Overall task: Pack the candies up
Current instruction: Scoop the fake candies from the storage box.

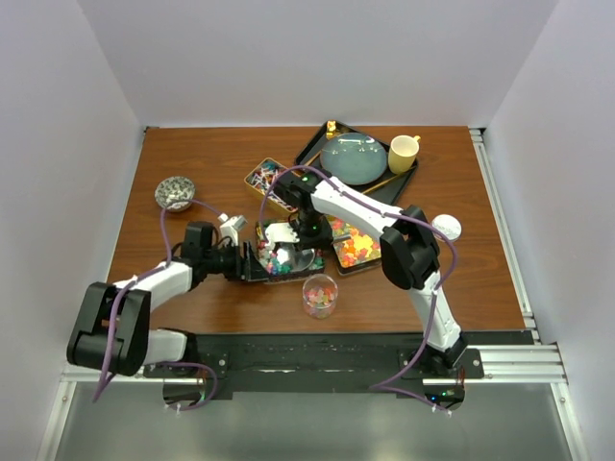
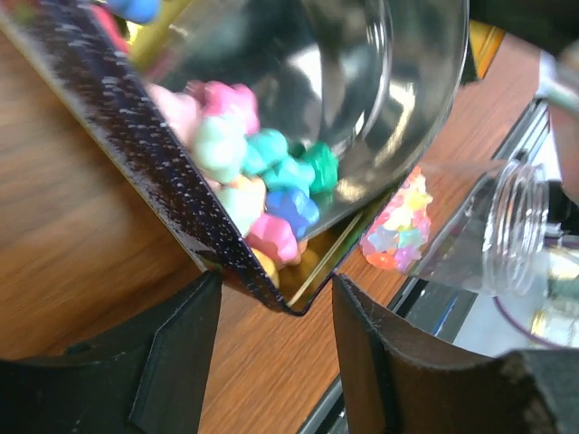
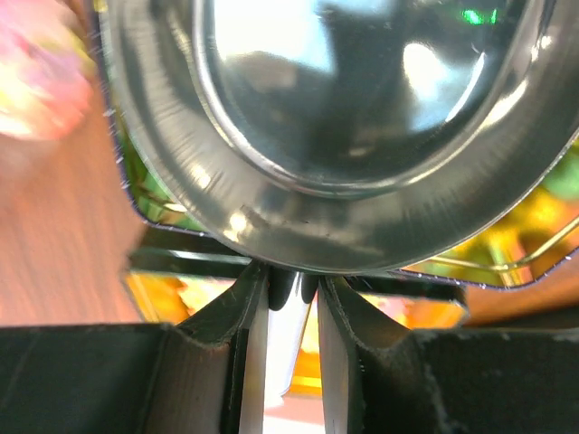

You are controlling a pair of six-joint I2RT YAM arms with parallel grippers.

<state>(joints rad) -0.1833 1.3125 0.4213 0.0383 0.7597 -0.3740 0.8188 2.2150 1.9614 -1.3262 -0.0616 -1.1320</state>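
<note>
Black, both pairs. Left jaws: partly apart, set either side of the lower corner of the near tin (image 2: 154, 172), its dark speckled wall close against one finger; firm clamp or loose fit cannot be told. Right jaws: closed on the handle of a steel scoop (image 3: 362, 136), the scoop's bowl down inside the near tin.

Inside that tin: candies of the first kind, multicoloured chunky pieces (image 2: 271, 194) in pink, mint, blue, green and yellow, heaped toward the corner between the left jaws.

Just beside the tin, toward the arm bases: small clear glass jar (image 1: 319, 295), upright on the wooden worktop (image 1: 192, 288), with more chunky pieces in its bottom.

Right of the near tin, close against it: second tin (image 1: 342, 266), gold, filled with orange-yellow-pink gummies (image 1: 357, 245).

Behind the near tin, apart from it: third tin (image 1: 272, 161), gold, holding red-white-blue wrapped ones (image 1: 263, 178).

Far edge of the worktop: black tray (image 1: 312, 149) carrying a blue-green plate (image 1: 354, 158) and a yellow cup (image 1: 403, 152).

Far left: small bowl (image 1: 159, 192) with grey speckled contents.

Right side, near the right arm's elbow: white round object (image 1: 446, 228).
</note>
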